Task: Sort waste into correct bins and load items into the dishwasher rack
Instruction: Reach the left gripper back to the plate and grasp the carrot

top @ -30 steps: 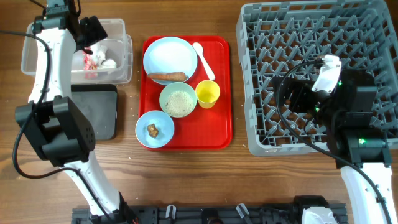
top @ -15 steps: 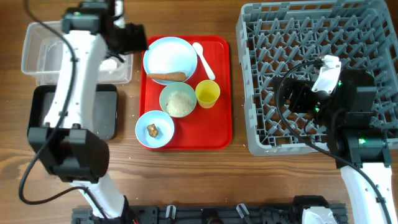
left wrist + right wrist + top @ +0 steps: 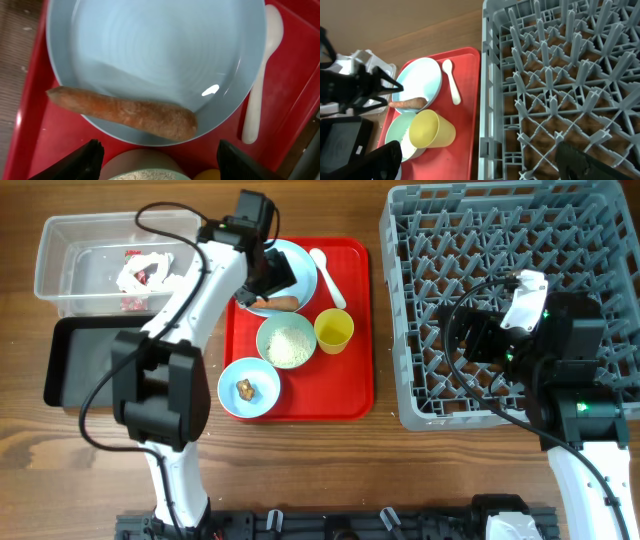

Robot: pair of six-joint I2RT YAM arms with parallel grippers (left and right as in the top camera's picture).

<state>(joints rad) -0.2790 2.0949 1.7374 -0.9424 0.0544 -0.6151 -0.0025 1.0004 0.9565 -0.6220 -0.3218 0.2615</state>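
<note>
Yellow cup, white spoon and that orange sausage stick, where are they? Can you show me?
yellow cup [image 3: 334,330], overhead view, inside its open top.
white spoon [image 3: 259,87], left wrist view, on its handle.
sausage stick [image 3: 122,110], left wrist view, halfway along its length.

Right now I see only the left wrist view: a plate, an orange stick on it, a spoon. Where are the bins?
Observer: The clear tub lies left of the red tray. The black tray sits just in front of the tub, nearer the robot.
Operator: Is the tub empty?
Observer: No, crumpled paper lies in it.
Operator: And the other arm?
Observer: The right gripper hangs open over the rack, holding nothing.
</note>
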